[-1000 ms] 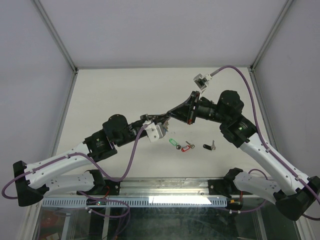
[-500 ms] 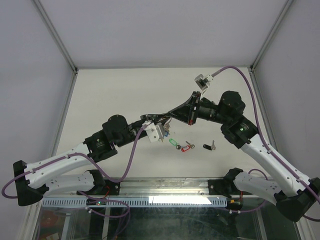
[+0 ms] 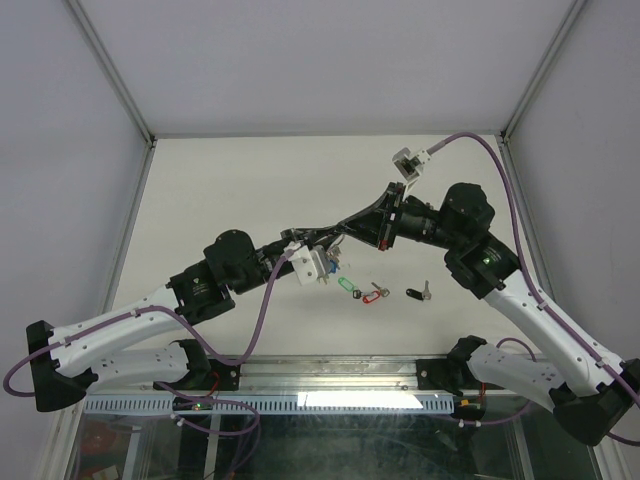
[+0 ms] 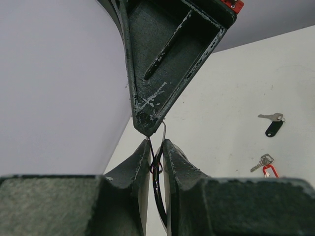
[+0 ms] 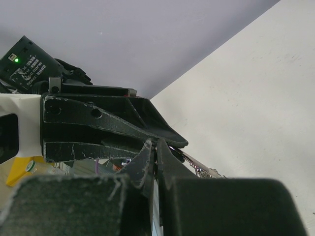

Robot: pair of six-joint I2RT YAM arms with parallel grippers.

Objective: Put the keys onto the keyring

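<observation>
Both grippers meet above the table's middle around the keyring (image 3: 333, 262), whose blue tag hangs below them. My right gripper (image 3: 338, 232) is shut on the thin wire ring (image 4: 158, 160) at its tip. The left gripper (image 4: 156, 142) has its jaws slightly apart, and the wire stands loose in the narrow gap between them. In the right wrist view my right gripper (image 5: 156, 143) is closed, with small keys of the bunch (image 5: 202, 171) just beyond it. On the table lie three keys: green tag (image 3: 348, 287), red tag (image 3: 373, 293), black tag (image 3: 418, 292).
The black-tag key (image 4: 273, 127) and the red-tag key (image 4: 267, 167) lie on the white table to the right of my left gripper. Grey walls (image 3: 300, 60) close in the table at the back and both sides.
The left jaws have parted a little. The bunch's blue tag has come into sight below the grippers. The right gripper stays shut, and its arm has shifted slightly.
</observation>
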